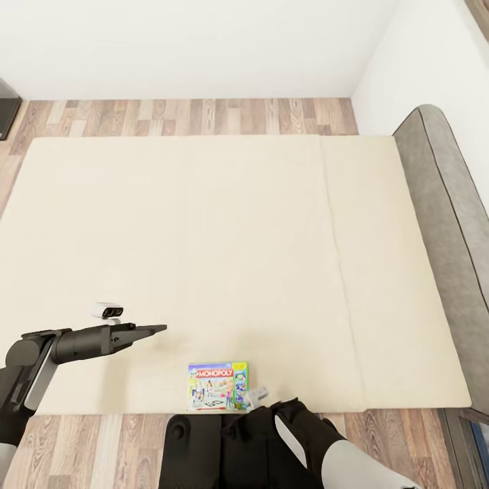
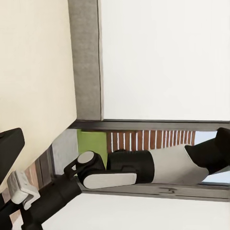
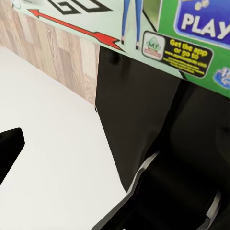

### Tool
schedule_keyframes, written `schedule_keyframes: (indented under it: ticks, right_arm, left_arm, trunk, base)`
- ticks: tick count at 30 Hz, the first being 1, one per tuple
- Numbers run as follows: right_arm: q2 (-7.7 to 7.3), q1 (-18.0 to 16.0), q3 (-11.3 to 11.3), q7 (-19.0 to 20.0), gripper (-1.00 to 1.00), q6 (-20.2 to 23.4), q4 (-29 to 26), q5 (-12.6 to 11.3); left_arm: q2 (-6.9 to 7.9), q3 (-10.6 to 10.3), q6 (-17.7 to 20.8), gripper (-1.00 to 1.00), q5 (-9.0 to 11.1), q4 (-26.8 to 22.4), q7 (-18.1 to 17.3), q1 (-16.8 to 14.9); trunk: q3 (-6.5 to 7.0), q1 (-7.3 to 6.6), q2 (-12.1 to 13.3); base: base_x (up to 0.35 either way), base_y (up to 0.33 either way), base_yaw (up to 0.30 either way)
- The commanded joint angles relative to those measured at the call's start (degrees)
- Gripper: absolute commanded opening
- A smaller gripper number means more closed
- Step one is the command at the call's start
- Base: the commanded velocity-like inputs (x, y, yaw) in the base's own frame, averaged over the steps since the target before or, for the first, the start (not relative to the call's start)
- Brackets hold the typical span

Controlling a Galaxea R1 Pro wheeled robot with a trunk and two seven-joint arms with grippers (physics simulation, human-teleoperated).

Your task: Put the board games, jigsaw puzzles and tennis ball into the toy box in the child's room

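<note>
One board game, the green-white Monopoly box (image 1: 218, 386), lies flat on the bed (image 1: 204, 224) close to its near edge. Its printed lid (image 3: 187, 33) looms close in the right wrist view. My right gripper (image 1: 261, 402) is low beside the box's near right corner, apart from it. One dark finger (image 3: 9, 148) sits far out to the side, so the gripper is open and holds nothing. My left gripper (image 1: 155, 329) hovers over the mattress, left of and beyond the box. Its finger (image 2: 9, 153) is also spread wide and empty. The toy box, table, puzzles and ball are out of view.
A grey headboard (image 1: 441, 204) runs along the bed's right side against the white wall. Wood-plank floor (image 1: 190, 117) borders the bed's far edge and the near side by my base (image 1: 204, 448). A dark object (image 1: 7, 109) stands at the far left.
</note>
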Motion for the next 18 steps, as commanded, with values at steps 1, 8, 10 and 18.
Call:
schedule_keyframes:
  ticks: [1,8,10,18]
  right_arm:
    - [-0.04,0.0,0.3,-0.1,1.00,0.3,-0.1,-0.6]
    - [-0.04,0.0,0.3,-0.1,1.00,0.3,-0.2,-0.6]
    - [-0.04,0.0,0.3,-0.1,1.00,0.2,-0.2,-0.6]
    - [-0.04,0.0,0.3,-0.2,1.00,-0.8,-0.3,-0.6]
  left_arm:
    - [0.02,0.0,0.6,1.00,0.0,0.0,-0.2,0.0]
    - [0.02,0.0,0.6,1.00,0.0,0.0,-0.2,0.0]
    - [0.02,0.0,0.6,1.00,0.0,0.0,-0.2,0.0]
    - [0.02,0.0,0.6,1.00,0.0,0.0,-0.2,0.0]
  trunk:
    - [-0.15,0.03,-0.1]
    - [-0.81,0.03,-0.1]
    - [-1.00,0.03,-0.1]
    - [-1.56,0.03,-0.1]
  base:
    - [0.000,0.000,0.000]
    - [0.000,0.000,0.000]
    - [0.000,0.000,0.000]
    - [0.000,0.000,0.000]
